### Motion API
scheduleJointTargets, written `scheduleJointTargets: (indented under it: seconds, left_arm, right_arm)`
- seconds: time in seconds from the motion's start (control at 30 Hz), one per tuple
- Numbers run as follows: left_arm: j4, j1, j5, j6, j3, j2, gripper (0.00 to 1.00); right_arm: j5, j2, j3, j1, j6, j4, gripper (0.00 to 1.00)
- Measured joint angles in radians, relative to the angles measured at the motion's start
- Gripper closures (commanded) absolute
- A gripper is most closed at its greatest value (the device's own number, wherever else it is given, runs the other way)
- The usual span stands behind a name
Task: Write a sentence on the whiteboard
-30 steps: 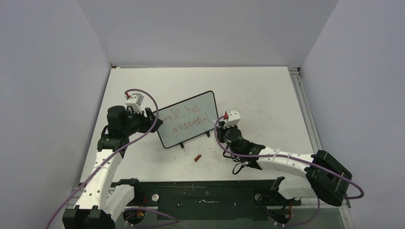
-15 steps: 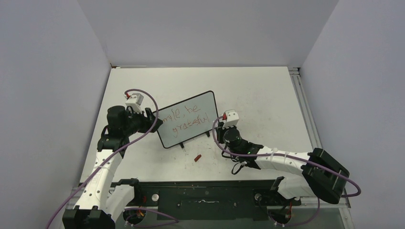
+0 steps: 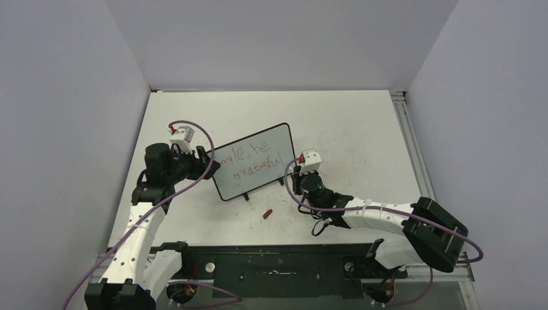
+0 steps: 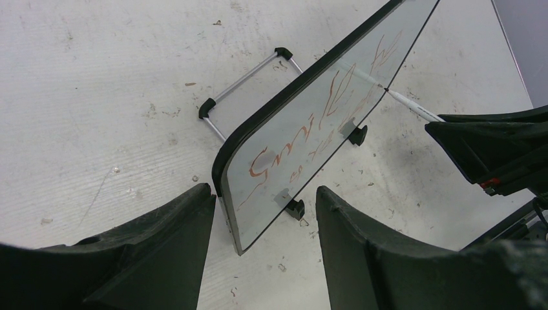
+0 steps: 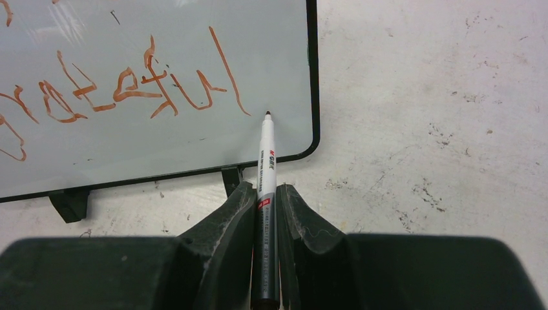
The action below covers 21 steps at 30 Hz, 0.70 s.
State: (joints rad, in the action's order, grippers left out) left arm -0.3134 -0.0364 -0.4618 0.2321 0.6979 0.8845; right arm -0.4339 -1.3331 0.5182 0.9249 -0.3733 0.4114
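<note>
The whiteboard [image 3: 262, 169] stands on its two black feet mid-table, tilted back. The sentence [image 3: 251, 161] in red reads "Smile, be grateful" in two lines. It also shows in the left wrist view [image 4: 294, 139] and the right wrist view [image 5: 132, 90]. My left gripper [image 3: 210, 161] is open, its fingers [image 4: 187, 219] on either side of the board's left edge [image 4: 223, 174]. My right gripper [image 5: 263, 188] is shut on a white marker pen [image 5: 266, 152]. The pen's tip is at the board [image 5: 161, 39], just right of the last "l".
A small red pen cap [image 3: 267, 212] lies on the table in front of the board. The board's wire back stand [image 4: 249, 81] rests on the table behind it. Grey walls enclose the table on three sides.
My right arm has shifted slightly left and nearer the board's lower right corner. The left arm and the board have not moved.
</note>
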Motion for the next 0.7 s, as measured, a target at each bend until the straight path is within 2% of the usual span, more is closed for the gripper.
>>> scheduleJointTargets:
  seconds: [0.7]
  left_arm:
    - [0.000, 0.000, 0.000, 0.000, 0.000, 0.000, 0.43]
  right_arm:
    - [0.000, -0.023, 0.000, 0.000, 0.019, 0.008, 0.95]
